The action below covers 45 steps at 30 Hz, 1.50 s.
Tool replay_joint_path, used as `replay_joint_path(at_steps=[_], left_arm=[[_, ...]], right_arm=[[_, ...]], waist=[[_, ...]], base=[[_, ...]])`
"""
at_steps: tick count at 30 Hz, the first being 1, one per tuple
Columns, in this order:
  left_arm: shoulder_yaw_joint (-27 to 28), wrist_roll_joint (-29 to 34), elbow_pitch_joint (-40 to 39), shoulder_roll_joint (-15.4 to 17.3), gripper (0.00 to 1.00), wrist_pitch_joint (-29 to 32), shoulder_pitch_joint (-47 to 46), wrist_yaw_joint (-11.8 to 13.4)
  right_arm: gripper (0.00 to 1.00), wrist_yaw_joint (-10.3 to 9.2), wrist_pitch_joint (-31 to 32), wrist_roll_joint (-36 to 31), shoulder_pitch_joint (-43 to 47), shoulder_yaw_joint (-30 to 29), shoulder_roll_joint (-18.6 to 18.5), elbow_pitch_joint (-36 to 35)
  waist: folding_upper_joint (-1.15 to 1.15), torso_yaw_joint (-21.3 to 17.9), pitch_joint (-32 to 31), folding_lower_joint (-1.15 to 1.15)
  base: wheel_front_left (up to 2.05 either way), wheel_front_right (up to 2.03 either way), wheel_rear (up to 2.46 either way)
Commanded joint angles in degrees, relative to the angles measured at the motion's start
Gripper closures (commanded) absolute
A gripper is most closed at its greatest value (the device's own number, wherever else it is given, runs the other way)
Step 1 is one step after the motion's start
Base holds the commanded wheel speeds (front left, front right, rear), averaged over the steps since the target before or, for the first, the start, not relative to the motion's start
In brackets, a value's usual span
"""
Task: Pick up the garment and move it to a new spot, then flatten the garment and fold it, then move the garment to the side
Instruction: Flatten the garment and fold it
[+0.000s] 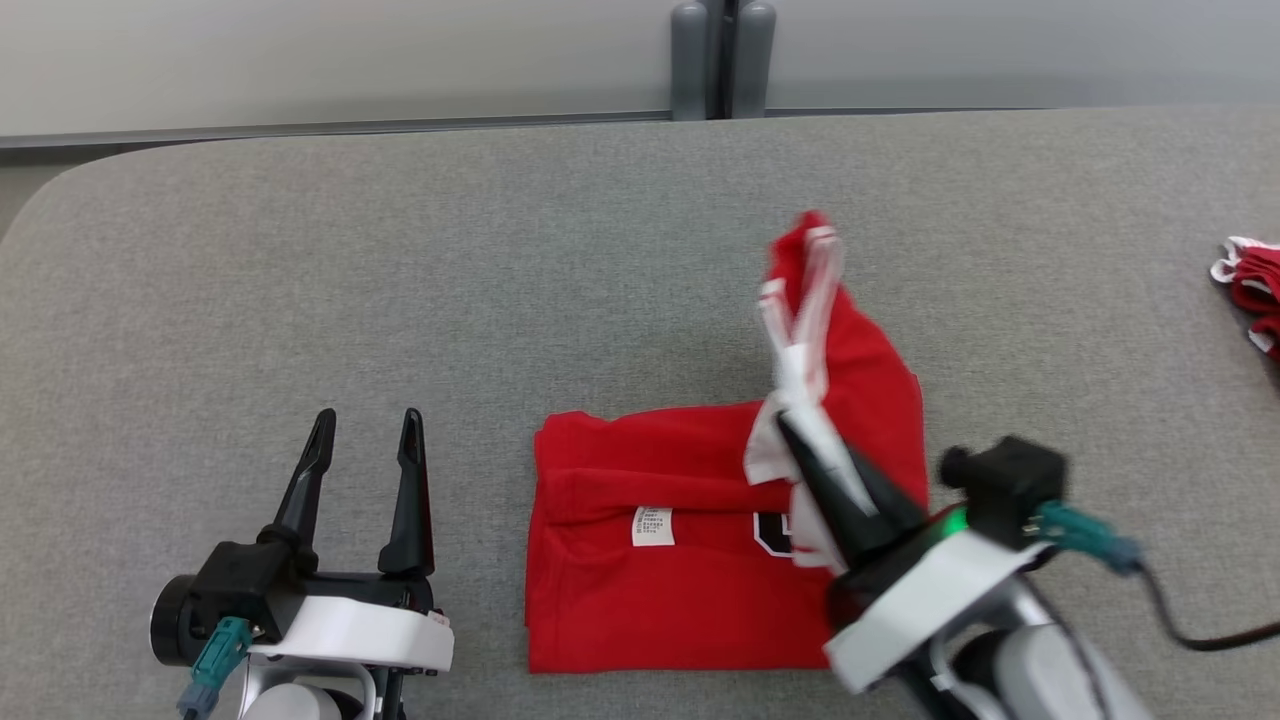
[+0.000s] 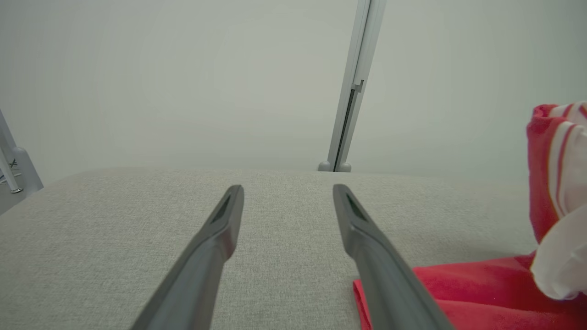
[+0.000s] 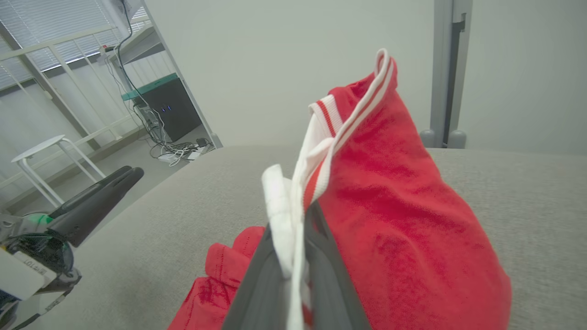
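Observation:
The garment is a red jersey with white-and-red striped trim, lying partly folded on the grey table near its front edge. My right gripper is shut on the jersey's right-hand part at the white trim and holds it lifted, so red cloth drapes up and over the fingers. In the right wrist view the trim is pinched between the two dark fingers. My left gripper rests open to the left of the jersey, apart from it, fingers pointing away; its wrist view has the jersey's edge at the lower right.
Another red and white cloth lies at the table's far right edge. A grey post stands behind the table's far edge. A white stool and a dark cabinet stand on the floor beyond the table's left end.

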Motion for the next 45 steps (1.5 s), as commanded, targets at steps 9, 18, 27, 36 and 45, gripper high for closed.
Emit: replay_joint_path(at_steps=[9,18,27,36,45], left_arm=[[-0.36,-0.60,-0.05,-0.13,0.00,-0.23,-1.36,0.28],[-0.19,-0.32,-0.09,-0.27,0.00,-0.23,-1.34,0.43],[0.30,0.46,0.00,-0.33,0.00,-0.24,-1.07,0.39],[1.00,1.46,-0.29,0.19,0.00,-0.24,-0.24,0.80],[2.58,1.42,-1.09,0.67,0.00,-0.24,1.34,0.52]], right_arm=[[1.00,0.00,-4.92,6.18,-4.15,11.40,6.60,14.96],[0.00,0.00,-13.11,11.83,-9.96,17.94,7.18,21.69],[0.00,0.00,-21.16,11.59,-14.52,14.47,5.87,16.78],[0.00,0.00,-21.20,3.62,-8.58,-3.84,-0.53,14.33],[0.00,0.00,-16.22,-4.11,2.68,-18.02,-2.79,8.58]], waist=[[0.00,2.38,0.87,0.00],[0.00,2.23,1.63,0.00],[0.00,1.02,1.16,0.00],[0.00,-0.02,0.50,0.00],[0.00,-1.23,-1.04,0.00]], base=[[0.00,0.00,0.00],[0.00,0.00,0.00],[0.00,0.00,0.00],[0.00,0.00,0.00],[0.00,0.00,0.00]])
